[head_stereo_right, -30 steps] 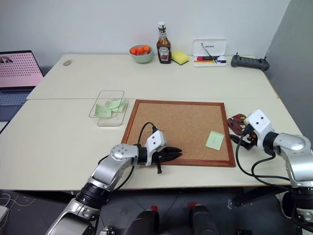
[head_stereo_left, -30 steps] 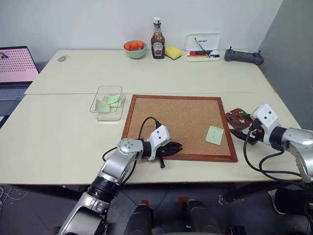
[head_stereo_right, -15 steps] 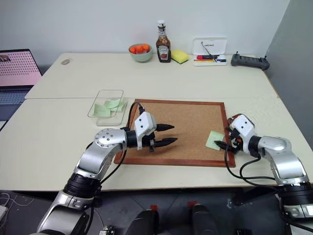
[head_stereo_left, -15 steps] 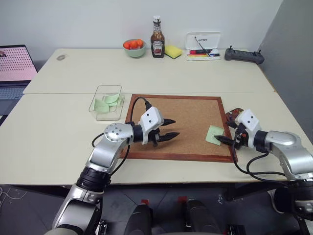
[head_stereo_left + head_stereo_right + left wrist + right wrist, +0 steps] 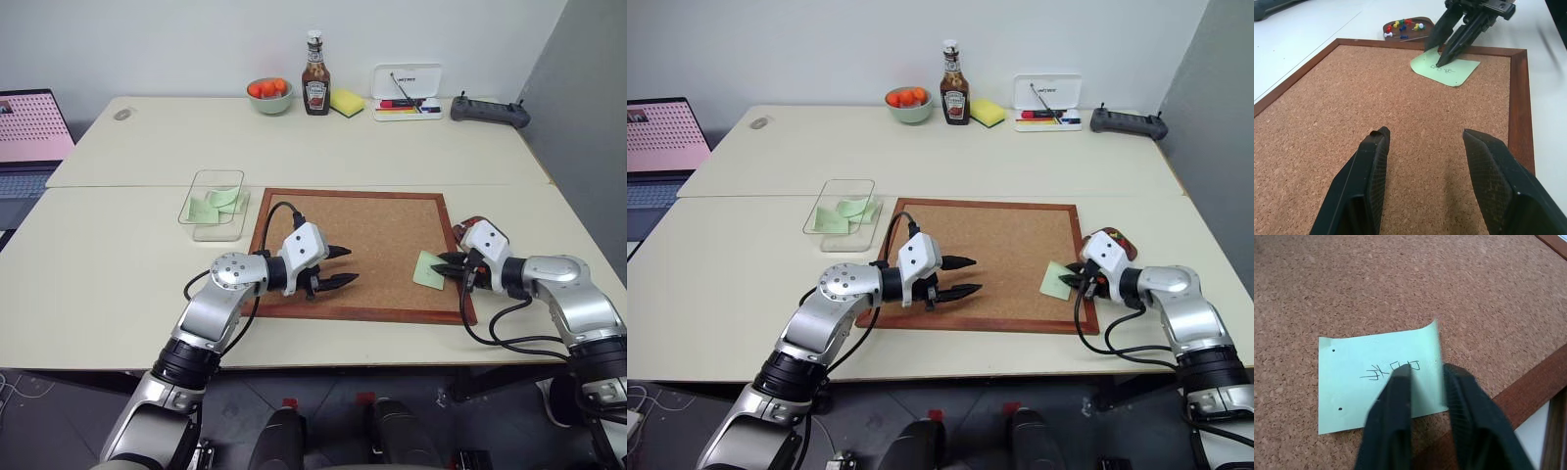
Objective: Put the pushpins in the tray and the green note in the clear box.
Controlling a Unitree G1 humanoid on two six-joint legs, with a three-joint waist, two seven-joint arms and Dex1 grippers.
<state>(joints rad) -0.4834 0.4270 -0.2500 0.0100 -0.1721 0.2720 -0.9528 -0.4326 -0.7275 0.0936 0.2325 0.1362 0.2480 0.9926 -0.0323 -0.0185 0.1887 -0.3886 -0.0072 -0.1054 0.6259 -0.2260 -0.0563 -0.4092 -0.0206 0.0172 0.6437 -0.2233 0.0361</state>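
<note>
The green note [image 5: 1378, 382] lies flat on the cork board [image 5: 372, 235] near its right edge, pale, handwritten, with two pin holes and one corner curling. The right hand [image 5: 1442, 54] has its fingers pinched at that edge, seemingly gripping it. The pushpins [image 5: 1403, 27] sit in the tray [image 5: 1425, 22]. The clear box [image 5: 214, 206] already holds other notes. The left hand [image 5: 338, 266] hovers with fingers spread, holding nothing.

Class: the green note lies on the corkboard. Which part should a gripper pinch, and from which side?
Pinch the curled-up edge of the green note nearest the corkboard frame's right side, coming in low from there. The rest lies flat, giving fingers nothing to get under. The right gripper already straddles that lifted edge.
</note>
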